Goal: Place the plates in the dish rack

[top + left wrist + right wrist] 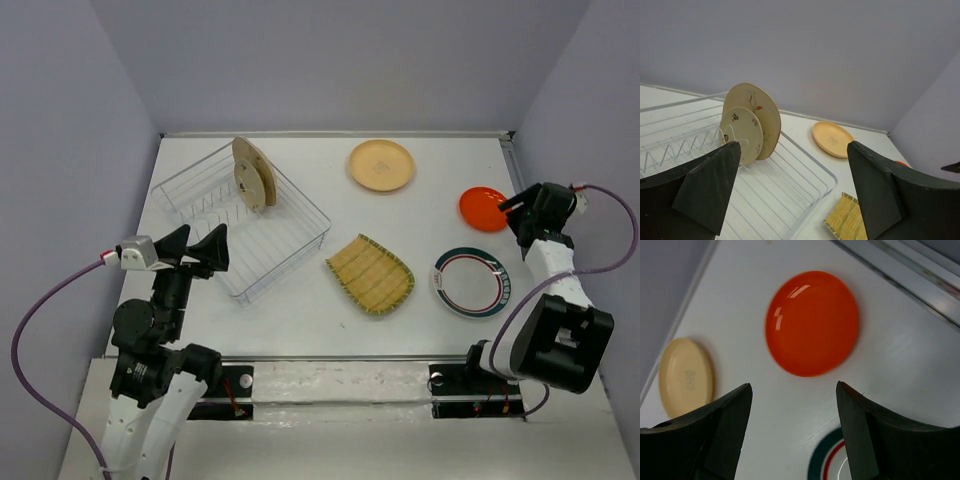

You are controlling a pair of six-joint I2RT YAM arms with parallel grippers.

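Observation:
The wire dish rack [291,254] stands at the table's left, with two tan plates [252,172] upright between its prongs at the far end. On the table lie a tan plate [381,165], a red-orange plate [483,208], a ribbed yellow plate [371,273] and a white plate with green and red rings [470,282]. My left gripper [197,246] is open and empty, held above the rack's near left edge. My right gripper [515,212] is open and empty, just right of the red-orange plate [812,322]. The left wrist view shows the racked plates [757,117] and the rack's wires [810,172].
Grey walls close in the table on three sides. A metal rail [900,270] runs along the table's right edge, close behind the red-orange plate. The ringed plate's rim [832,460] and the tan plate [686,376] show in the right wrist view.

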